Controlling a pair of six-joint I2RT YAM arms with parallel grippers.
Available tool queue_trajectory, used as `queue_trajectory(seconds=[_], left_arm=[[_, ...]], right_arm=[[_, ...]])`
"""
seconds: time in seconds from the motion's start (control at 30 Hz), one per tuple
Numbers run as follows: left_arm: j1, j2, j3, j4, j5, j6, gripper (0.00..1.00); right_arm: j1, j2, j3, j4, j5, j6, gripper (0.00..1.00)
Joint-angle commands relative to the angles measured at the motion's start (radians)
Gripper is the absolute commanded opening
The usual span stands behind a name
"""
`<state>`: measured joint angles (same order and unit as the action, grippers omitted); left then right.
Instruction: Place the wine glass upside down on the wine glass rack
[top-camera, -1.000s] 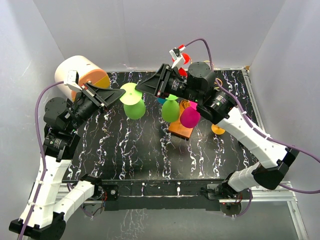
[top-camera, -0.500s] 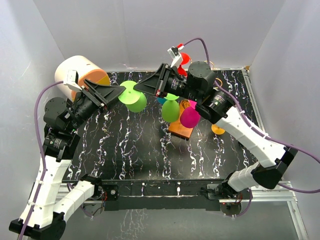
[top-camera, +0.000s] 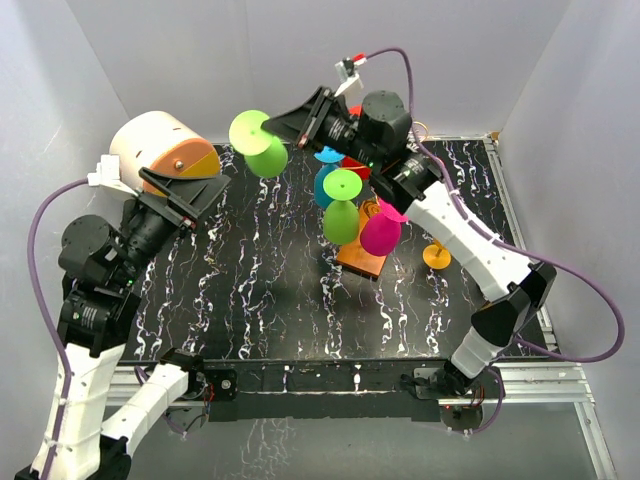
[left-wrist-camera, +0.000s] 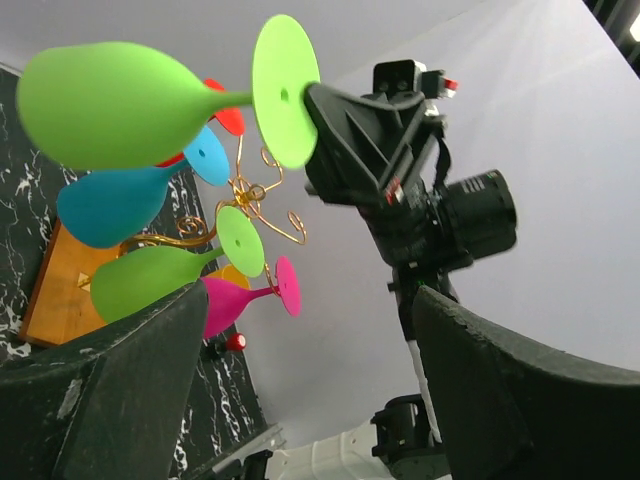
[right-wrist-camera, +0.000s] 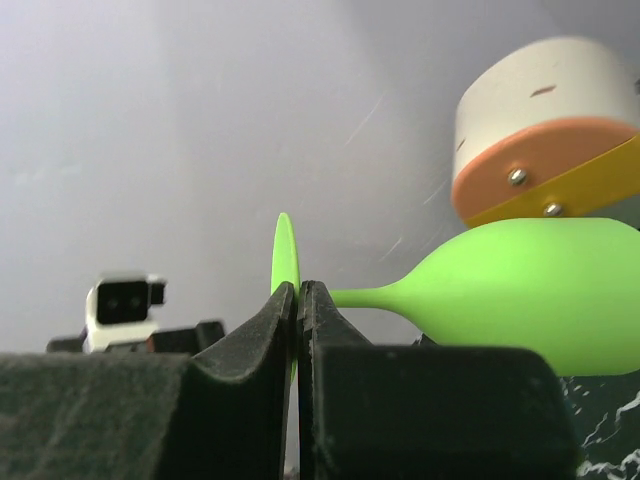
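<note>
- Top external view showed the right gripper (top-camera: 275, 128) clamped on the foot of the lime wine glass (top-camera: 266, 153). The glass hung in the air, up and to the left of the wine glass rack (top-camera: 372, 212) and apart from it.
- Right wrist view showed both fingers (right-wrist-camera: 250, 340) pinching the thin foot disc edge-on, with stem and bowl pointing down.
- The left gripper (top-camera: 198, 185) gaped with nothing in it, below the glass and beside the cream-and-orange cylinder (top-camera: 160, 150).
- At least 4 other glasses (top-camera: 342, 218) already hung bowl-down on the rack, crowding the side nearest the carried one.
- Judged from this, the step in hand was carrying the glass over to a free gold curl.
- To do it well, the wrist would likely need to keep the bowl pointed down while closing in.
- The stem should slide sideways into an open curl, with the foot kept just above the wire.
- With the grip on the foot rim, the fingertips risked fouling the wire or nudging a hung glass, so a slow approach from the open side seemed wise.
- Letting go should wait until the foot sat on the wire.
</note>
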<state>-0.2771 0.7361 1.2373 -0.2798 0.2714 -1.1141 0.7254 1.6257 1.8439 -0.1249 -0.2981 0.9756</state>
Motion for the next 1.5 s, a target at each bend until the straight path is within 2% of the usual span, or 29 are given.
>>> queue_trajectory(seconds=[0.0,0.2,0.33,0.73,0.93,1.1,1.27,1.47], left_arm=[[-0.002,-0.022,0.036,-0.046,-0.041,0.056,0.82],[-0.002,-0.030,0.026,-0.061,-0.032,0.072,0.82],[-0.001,-0.033,0.013,-0.059,-0.026,0.071,0.82],[-0.001,-0.021,-0.032,-0.031,0.016,0.046,0.82],[-0.001,-0.024,-0.045,-0.024,0.022,0.045,0.82],[-0.001,-0.024,-0.046,-0.030,0.025,0.060,0.83],[-0.001,-0.016,-0.047,-0.024,0.026,0.071,0.83],[-0.002,-0.009,-0.047,-0.022,0.026,0.081,0.83]], right_arm=[[-0.120,0.011,0.100,0.126,0.008,0.050,0.00],[-0.297,0.017,0.109,0.302,-0.075,0.188,0.00],[-0.386,0.010,0.113,0.310,-0.083,0.214,0.00],[-0.659,-0.098,-0.046,0.333,-0.022,0.242,0.00],[-0.683,-0.099,-0.088,0.226,-0.023,0.236,0.00],[-0.683,-0.134,-0.125,0.144,-0.007,0.165,0.00],[-0.684,-0.187,-0.215,0.113,0.019,0.142,0.00],[-0.683,-0.202,-0.302,0.120,-0.025,0.160,0.00]])
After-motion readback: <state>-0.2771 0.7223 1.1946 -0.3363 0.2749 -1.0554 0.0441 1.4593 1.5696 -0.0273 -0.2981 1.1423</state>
